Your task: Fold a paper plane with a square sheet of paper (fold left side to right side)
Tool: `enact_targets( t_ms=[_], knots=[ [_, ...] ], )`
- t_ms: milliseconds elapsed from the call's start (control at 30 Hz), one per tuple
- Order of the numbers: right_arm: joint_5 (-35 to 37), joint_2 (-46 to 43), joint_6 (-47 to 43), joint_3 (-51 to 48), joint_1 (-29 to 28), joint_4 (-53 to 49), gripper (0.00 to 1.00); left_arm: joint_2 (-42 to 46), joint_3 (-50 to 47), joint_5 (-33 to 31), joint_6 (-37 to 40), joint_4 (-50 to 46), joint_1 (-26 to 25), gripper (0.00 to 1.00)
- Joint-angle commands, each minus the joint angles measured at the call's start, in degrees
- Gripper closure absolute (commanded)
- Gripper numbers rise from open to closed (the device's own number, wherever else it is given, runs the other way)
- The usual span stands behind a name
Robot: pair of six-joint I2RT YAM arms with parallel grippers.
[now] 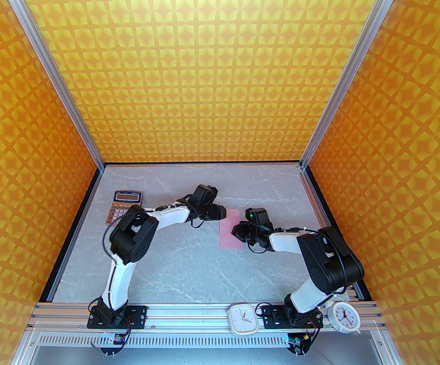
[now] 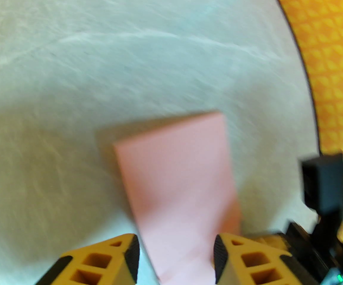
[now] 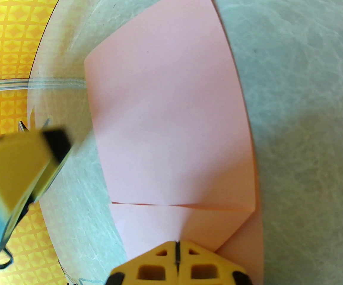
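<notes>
The square sheet of paper (image 1: 230,229) lies folded in half on the grey marble table, a pale-pink upright rectangle between my two arms. My left gripper (image 1: 220,213) hovers at its upper left corner. In the left wrist view the left gripper (image 2: 176,257) is open, and the paper (image 2: 177,174) runs loosely between its yellow fingers (image 2: 121,260), blurred. My right gripper (image 1: 239,232) sits at the sheet's right edge. Seen from the right wrist, the right gripper (image 3: 176,243) is shut with its tips down on the paper (image 3: 171,114), whose top layer ends just ahead of them.
An orange-keyed calculator (image 1: 124,206) lies at the far left of the table. Two white clocks (image 1: 243,319) (image 1: 341,316) rest on the near aluminium rail. Orange patterned walls enclose the table on three sides.
</notes>
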State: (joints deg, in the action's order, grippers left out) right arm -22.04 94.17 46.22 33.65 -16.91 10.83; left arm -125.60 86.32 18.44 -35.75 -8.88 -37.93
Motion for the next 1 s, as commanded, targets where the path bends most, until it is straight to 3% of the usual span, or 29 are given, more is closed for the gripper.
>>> enact_targets(
  t_ms=[0, 367, 633, 800, 967],
  knots=[
    [1.9, 1.6, -1.0, -2.3, 0.1, -4.1, 1.0, -2.9, 4.5, -4.2, 2.0, -4.1, -0.2, 0.52],
    [2.0, 2.2, -1.0, -2.6, 0.1, -3.7, 1.0, -2.4, 2.0, 4.2, 2.5, 2.5, -1.6, 0.56],
    [2.4, 1.8, -1.1, -2.6, 0.1, -4.4, 1.0, 2.7, -7.0, 6.0, 2.7, 4.5, -1.6, 0.57],
    [2.5, 1.8, -1.3, -2.5, 0.2, -4.5, 1.0, 4.1, -10.6, 11.7, 1.8, 7.4, -1.7, 0.59],
    [2.7, 1.6, -1.4, -2.5, 0.1, -4.8, 1.0, 5.5, -14.8, 13.7, -0.3, 11.3, -2.1, 0.6]
  ],
)
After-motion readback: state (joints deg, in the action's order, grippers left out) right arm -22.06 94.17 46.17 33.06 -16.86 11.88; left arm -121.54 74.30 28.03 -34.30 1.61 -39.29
